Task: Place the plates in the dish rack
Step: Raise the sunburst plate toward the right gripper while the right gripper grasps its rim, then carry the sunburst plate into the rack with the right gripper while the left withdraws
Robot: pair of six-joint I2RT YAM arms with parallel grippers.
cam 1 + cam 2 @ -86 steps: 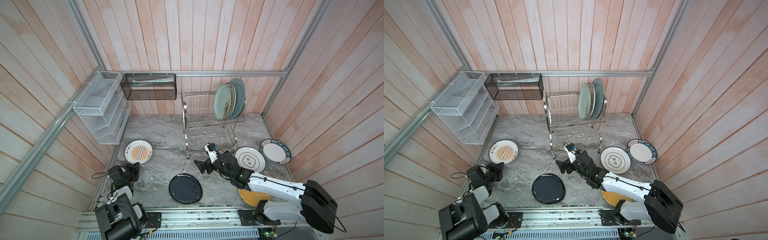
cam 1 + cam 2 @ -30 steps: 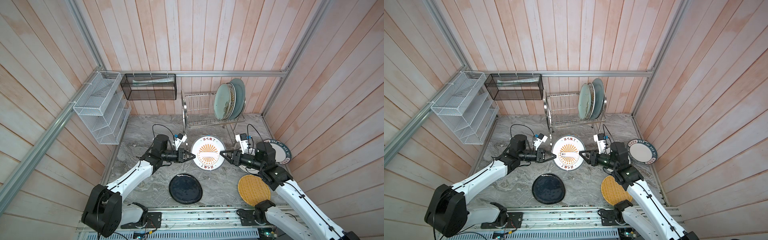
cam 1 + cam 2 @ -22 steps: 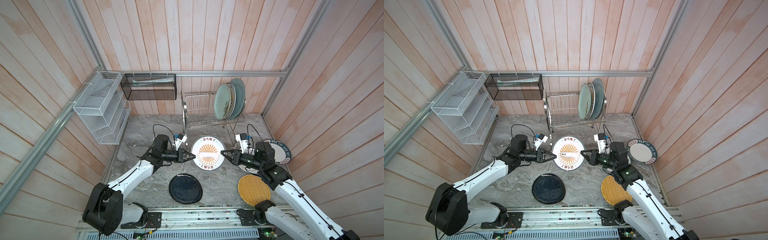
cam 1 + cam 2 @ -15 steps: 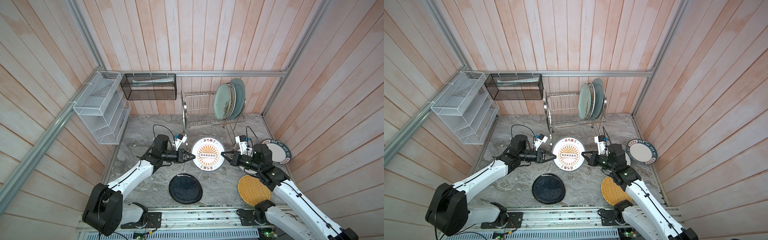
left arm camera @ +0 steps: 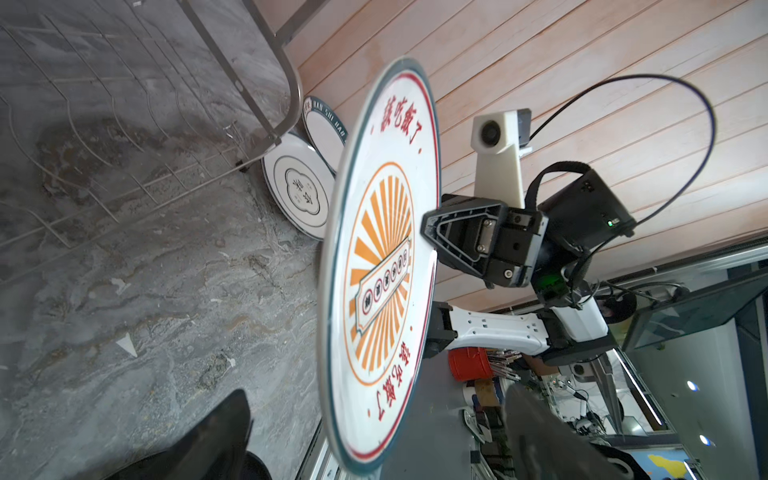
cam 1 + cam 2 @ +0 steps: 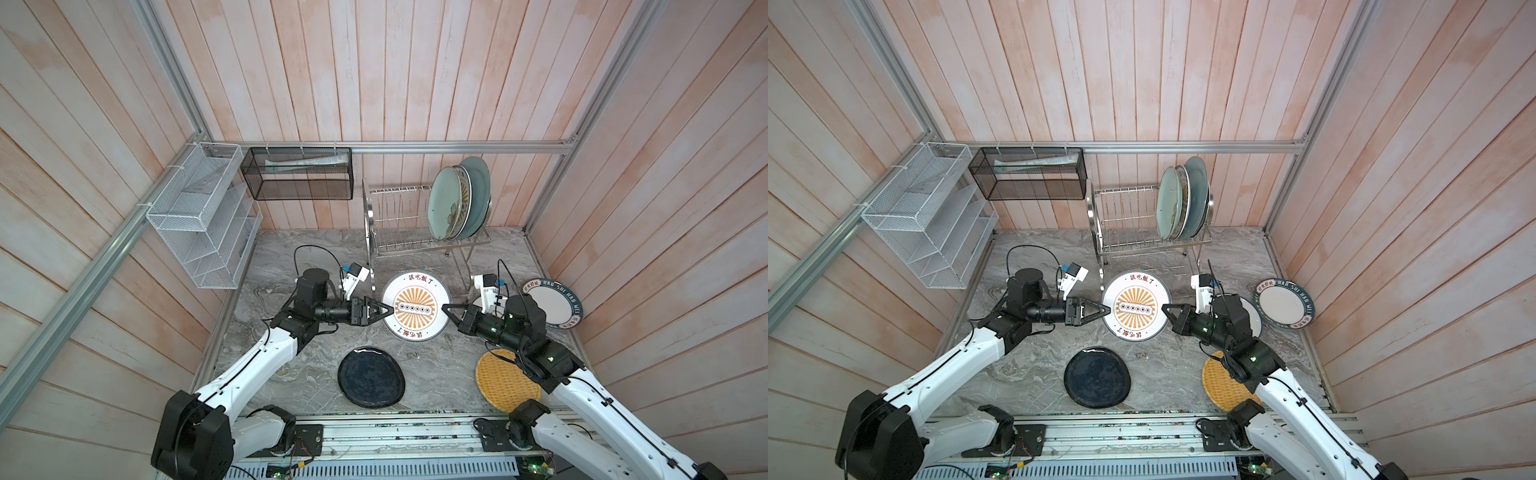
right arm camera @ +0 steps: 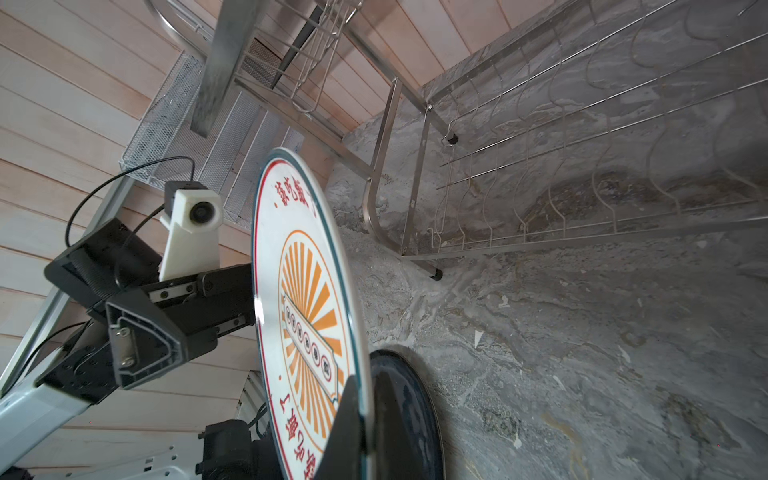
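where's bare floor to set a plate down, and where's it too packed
Bare floor lies between the dark plate and the woven plate, and at the back left between the white mesh shelf and the dish rack. Crowded: the right side, with the lettered plates and right arm, and the middle under the sunburst plate.

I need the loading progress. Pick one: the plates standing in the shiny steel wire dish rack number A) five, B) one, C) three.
A: five round ceramic plates stand on edge, side by side, in the upper tier of the shiny steel wire dish rack.
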